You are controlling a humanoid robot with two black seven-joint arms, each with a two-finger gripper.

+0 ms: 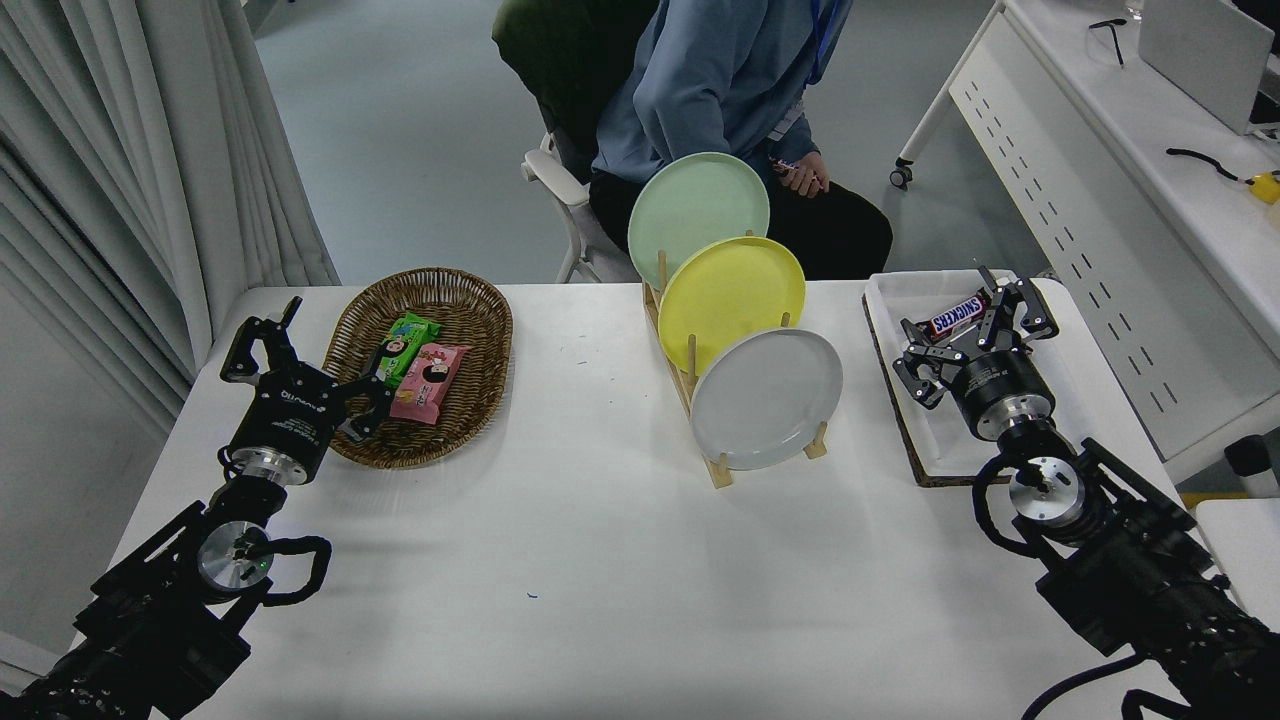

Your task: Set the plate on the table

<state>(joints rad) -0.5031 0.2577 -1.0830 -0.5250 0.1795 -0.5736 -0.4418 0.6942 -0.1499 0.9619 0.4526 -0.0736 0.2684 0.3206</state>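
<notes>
The light-grey plate (766,398) stands on edge in the front slot of a wooden rack (722,472) at the middle of the white table (600,570). A yellow plate (730,298) and a pale green plate (697,205) stand behind it in the same rack. My right gripper (968,330) is open over the white tray at the right, about a hand's width right of the grey plate, and holds nothing. A Snickers bar (957,316) lies in the tray below its spread fingers. My left arm is parked at the lower left, its gripper (318,352) open next to the basket.
A wicker basket (350,325) with a green and a pink snack pack sits at the back left. The white tray (890,292) lies at the back right. A person in a blue top sits behind the rack. A white perforated desk (1100,200) stands at the right.
</notes>
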